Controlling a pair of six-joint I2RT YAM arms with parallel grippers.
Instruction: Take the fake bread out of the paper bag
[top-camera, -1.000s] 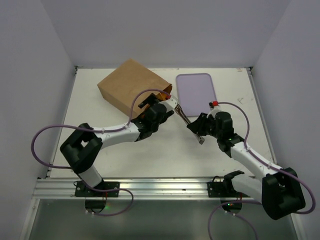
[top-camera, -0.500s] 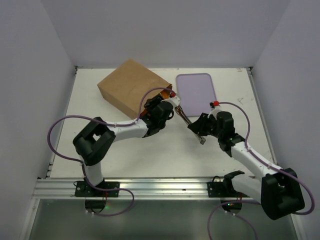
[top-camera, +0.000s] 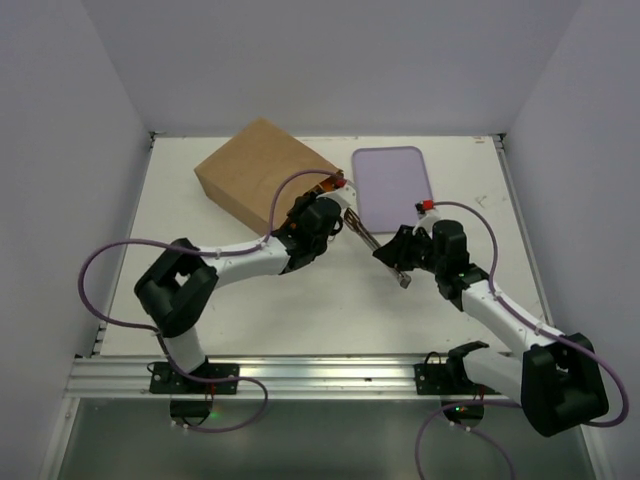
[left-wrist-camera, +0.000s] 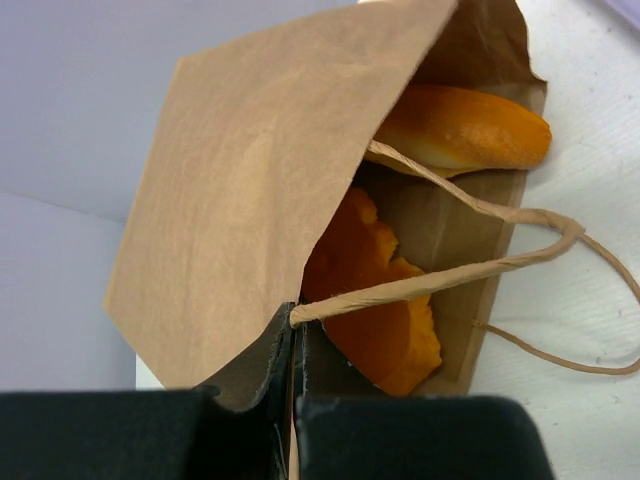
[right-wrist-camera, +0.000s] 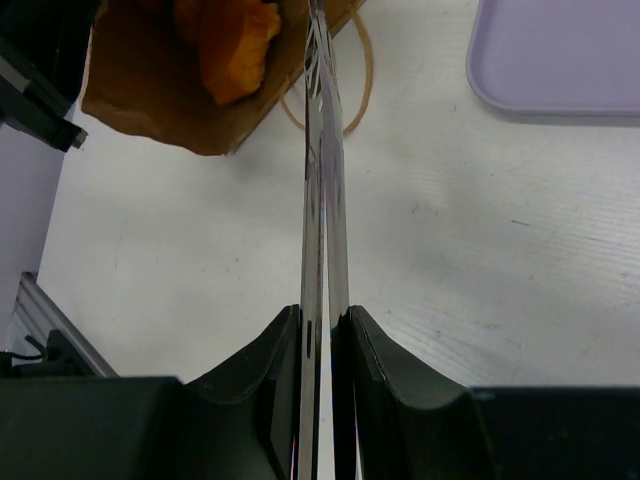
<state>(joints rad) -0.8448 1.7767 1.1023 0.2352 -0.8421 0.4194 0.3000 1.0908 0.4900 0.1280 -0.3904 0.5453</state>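
Fake bread (left-wrist-camera: 375, 300) in paper bag (left-wrist-camera: 240, 200), just past left jaws gripping rim.

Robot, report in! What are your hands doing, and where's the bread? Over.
Left hand shut on bag edge. Right hand shut on tongs, pointing at bag mouth. Bread inside bag. Cord handle crosses the mouth.

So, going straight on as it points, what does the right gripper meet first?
Probably the open mouth of the paper bag: the tongs in the right gripper point there, near the fake bread.
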